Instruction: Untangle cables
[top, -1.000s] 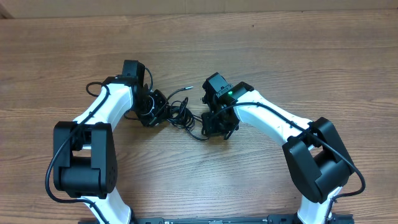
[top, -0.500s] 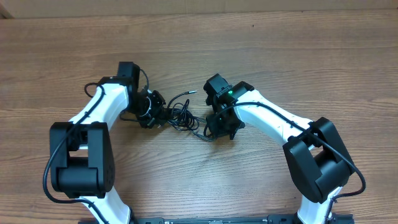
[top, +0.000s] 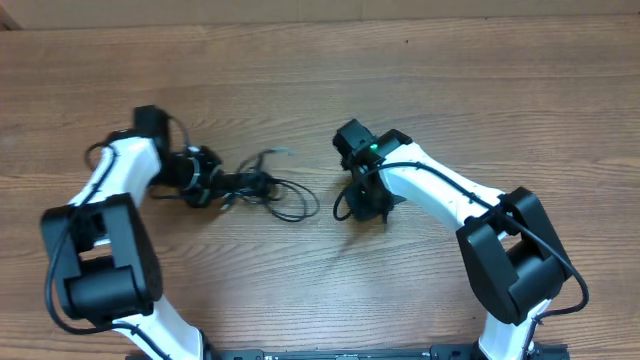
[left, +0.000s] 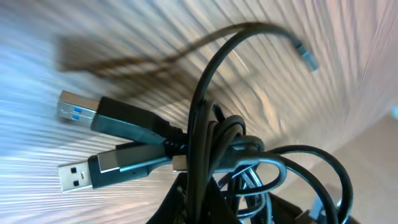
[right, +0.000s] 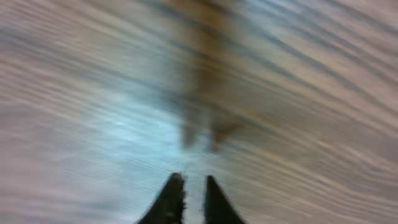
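The cables (top: 268, 186) are a bunch of thin black cords lying left of centre on the wooden table, with one loose end (top: 283, 153) pointing up and right. My left gripper (top: 213, 184) is shut on the left side of the bunch. In the left wrist view the cables (left: 219, 142) rise from between my left gripper's (left: 198, 199) fingers, and two USB plugs (left: 78, 109) stick out to the left. My right gripper (top: 366, 208) stands apart from the bunch, to its right. In the blurred right wrist view the right gripper (right: 192, 185) shows a narrow gap with nothing in it.
The wooden table (top: 420, 90) runs all around the arms. Thicker black wires run along both white arms (top: 440, 190). A pale strip edges the table at the back (top: 560, 8).
My left arm has swung left and dragged the bunch of cables with it. The right gripper has parted slightly, the cables are out of it, and it stays near the middle.
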